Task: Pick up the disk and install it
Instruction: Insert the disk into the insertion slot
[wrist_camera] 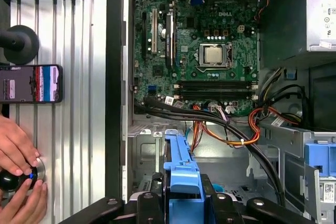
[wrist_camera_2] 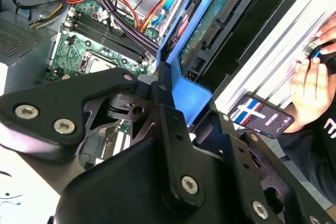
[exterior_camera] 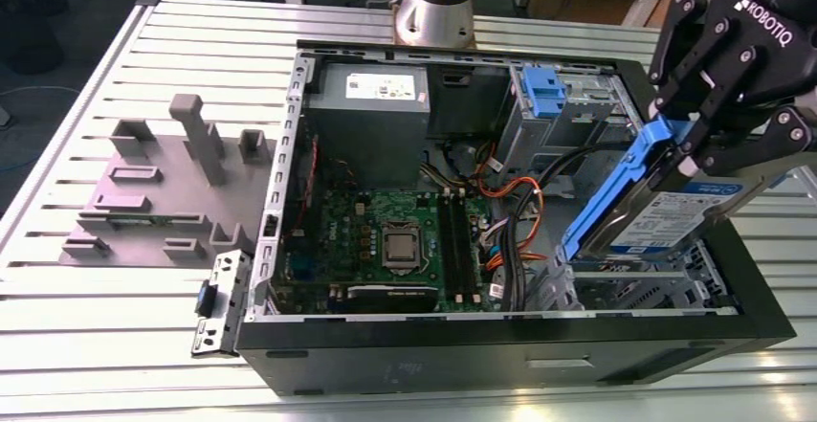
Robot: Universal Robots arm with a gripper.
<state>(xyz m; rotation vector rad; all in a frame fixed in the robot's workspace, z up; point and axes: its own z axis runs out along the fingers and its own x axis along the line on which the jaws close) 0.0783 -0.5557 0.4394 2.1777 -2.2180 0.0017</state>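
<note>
Your slatted metal table (exterior_camera: 102, 288) carries the open computer case (exterior_camera: 511, 350), a grey fixture block (exterior_camera: 160, 192), and a phone (wrist_camera: 31, 83).

The person's hands (wrist_camera: 18, 174) and body are cut off at the frame edge in both wrist views, and the gripper (exterior_camera: 715, 135) covers the upper end of the disk (exterior_camera: 664, 216).

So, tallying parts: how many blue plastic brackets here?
2: a blue carrier framing the silver-grey hard drive in the black gripper; a blue bracket in the metal drive cage. Others may be hidden.
</note>
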